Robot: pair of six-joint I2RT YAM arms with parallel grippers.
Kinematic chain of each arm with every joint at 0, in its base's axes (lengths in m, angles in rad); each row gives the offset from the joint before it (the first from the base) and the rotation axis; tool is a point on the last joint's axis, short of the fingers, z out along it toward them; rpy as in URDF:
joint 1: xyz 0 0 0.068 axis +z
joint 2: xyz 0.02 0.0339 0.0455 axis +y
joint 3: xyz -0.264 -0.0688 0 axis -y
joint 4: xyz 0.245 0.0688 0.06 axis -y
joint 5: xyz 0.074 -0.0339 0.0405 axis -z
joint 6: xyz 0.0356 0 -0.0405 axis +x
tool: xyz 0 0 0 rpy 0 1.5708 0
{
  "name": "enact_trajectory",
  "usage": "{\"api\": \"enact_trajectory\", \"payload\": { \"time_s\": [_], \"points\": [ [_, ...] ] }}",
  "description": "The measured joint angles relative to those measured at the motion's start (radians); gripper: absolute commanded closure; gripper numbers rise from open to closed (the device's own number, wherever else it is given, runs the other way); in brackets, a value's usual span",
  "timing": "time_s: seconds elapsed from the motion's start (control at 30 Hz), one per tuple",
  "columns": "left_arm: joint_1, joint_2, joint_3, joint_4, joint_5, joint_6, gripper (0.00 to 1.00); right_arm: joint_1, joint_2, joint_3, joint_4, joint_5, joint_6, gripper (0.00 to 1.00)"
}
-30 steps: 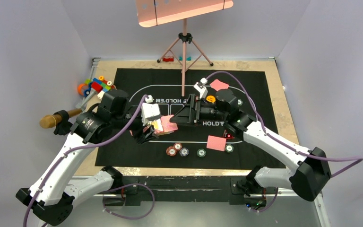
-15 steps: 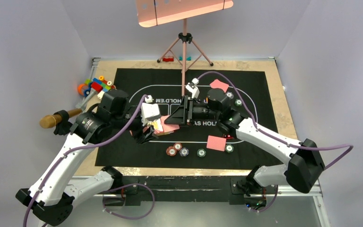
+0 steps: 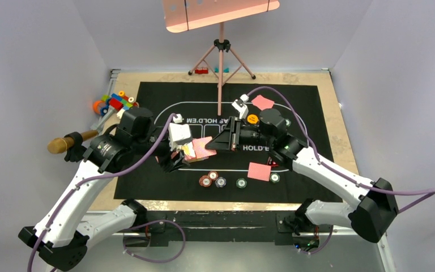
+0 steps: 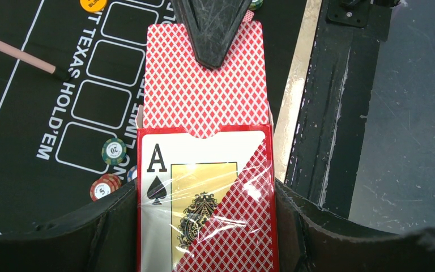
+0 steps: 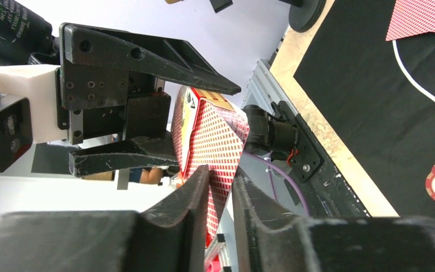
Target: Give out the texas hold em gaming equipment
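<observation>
My left gripper (image 4: 204, 229) is shut on a red card box (image 4: 204, 204) with an ace of spades on its face, held above the mat's near left (image 3: 188, 151). A red-backed playing card (image 4: 204, 96) sticks far out of the box. My right gripper (image 5: 221, 173) reaches in from the right and is shut on that card (image 5: 215, 136), one fingertip (image 4: 210, 28) lying over its far end. Several striped chips (image 3: 213, 178) sit on the mat near the front, with another red-backed card (image 3: 259, 171) and a green chip (image 3: 274, 178) to their right. An orange button (image 3: 252, 119) shows beside the right wrist.
The black printed mat (image 3: 147, 170) covers most of the table. A pink tripod stand (image 3: 221, 73) rises at the back middle. Toy blocks (image 3: 113, 103) and a wooden handle (image 3: 68, 143) lie off the mat at the left. A further card (image 3: 262, 102) lies at the back right.
The right arm swung in toward the box, then drew back to the right. Its jaws show no clear change. The left arm held still.
</observation>
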Motion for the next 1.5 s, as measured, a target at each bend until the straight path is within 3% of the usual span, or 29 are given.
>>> {"api": "enact_trajectory", "payload": {
  "time_s": [0.13, 0.37, 0.73, 0.93, 1.2, 1.5],
  "points": [
    [0.000, 0.000, 0.000, 0.000, 0.000, 0.000, 1.00, -0.016, -0.021, -0.003, -0.014, 0.000, 0.001, 0.93],
    [0.000, 0.000, 0.000, 0.000, 0.000, 0.000, 1.00, -0.067, -0.080, -0.003, -0.058, -0.009, 0.000, 0.99],
    [0.000, -0.006, 0.000, 0.000, 0.000, 0.000, 1.00, -0.290, -0.233, -0.014, -0.235, -0.048, -0.069, 1.00],
    [0.000, -0.008, 0.000, 0.000, 0.000, 0.000, 1.00, -0.449, -0.318, -0.122, -0.412, -0.051, -0.196, 1.00],
    [0.000, -0.008, 0.008, -0.002, 0.001, 0.001, 1.00, -0.511, -0.269, -0.385, -0.525, 0.081, -0.285, 1.00],
    [0.000, -0.024, 0.011, -0.005, 0.004, 0.002, 1.00, -0.518, -0.169, -0.412, -0.525, 0.256, -0.354, 1.00]
  ]
}}
